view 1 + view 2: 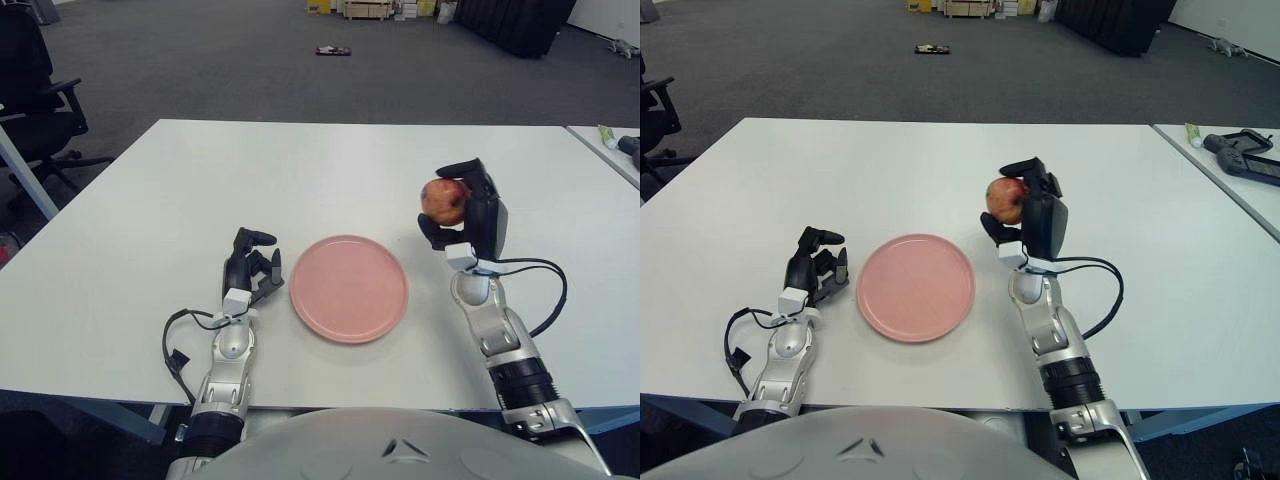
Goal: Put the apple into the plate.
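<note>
While my right hand [468, 215] has its fingers [459, 170] pinched round the apple [443, 200], lifted off the bench [330, 170] just right of the pink plate [348, 288], my left hand [250, 274] sits beside the plate's left edge, fingers loosely curled, holding nothing

The right hand [462, 212] covers the far side of the apple [443, 200], so only its near face shows. The robot's body [400, 445] is cut by the bottom edge. A black office chair [30, 90] is cut by the left edge; a small floor object [332, 50] is unidentifiable.
</note>
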